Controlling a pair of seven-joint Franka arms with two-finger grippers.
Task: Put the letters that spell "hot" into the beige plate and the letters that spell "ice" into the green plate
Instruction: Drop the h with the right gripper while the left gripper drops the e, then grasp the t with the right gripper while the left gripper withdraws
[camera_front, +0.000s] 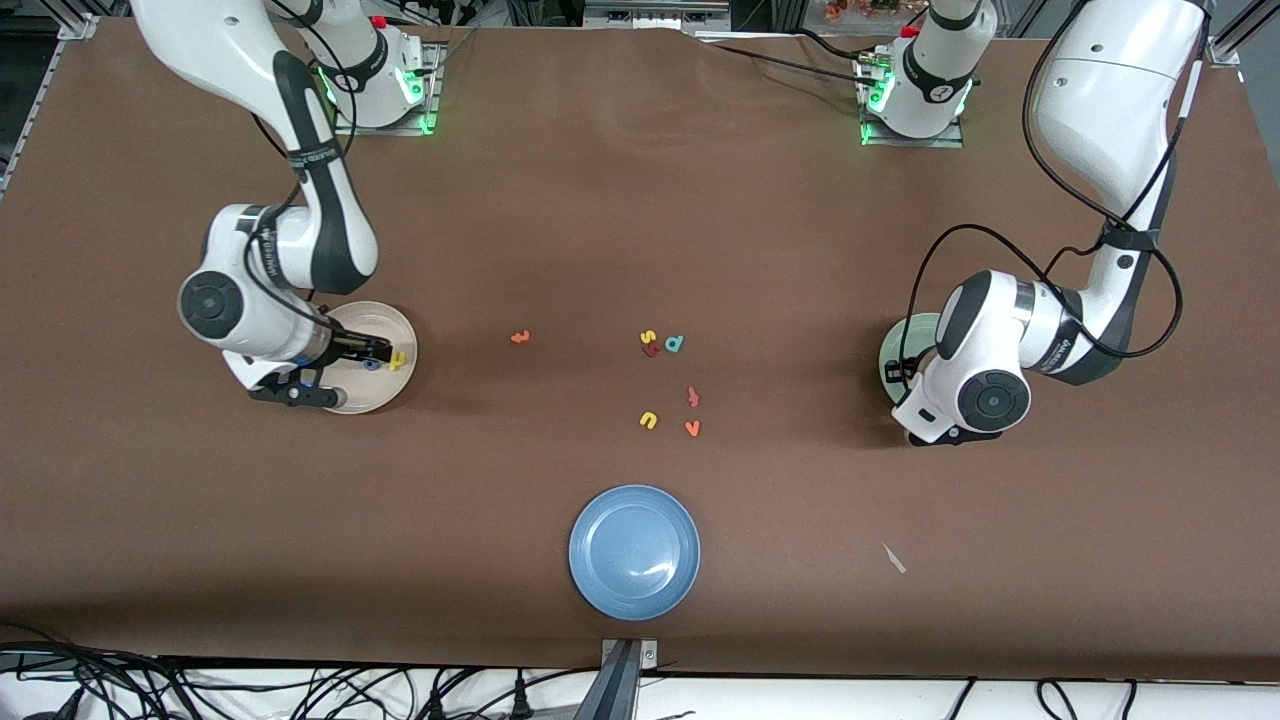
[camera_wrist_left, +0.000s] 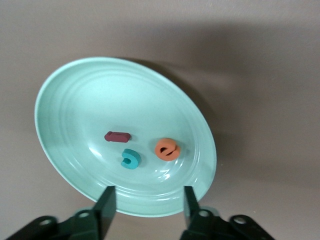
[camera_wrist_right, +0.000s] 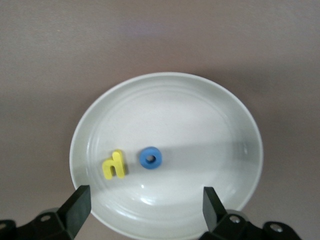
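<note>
Right gripper wide open, empty, over beige plate at frame left holding yellow h and blue o. Left gripper part open, empty, over green plate holding i, c, e. Orange t lies mid-worktop: light, soft foam; pinch across its stem.

Bright even light from above, soft dark shadows on the brown table cloth under both white arms, small white shine at about four o'clock on the round blue plate, wrist pictures a bit soft, gray shadow beside the pale green plate
</note>
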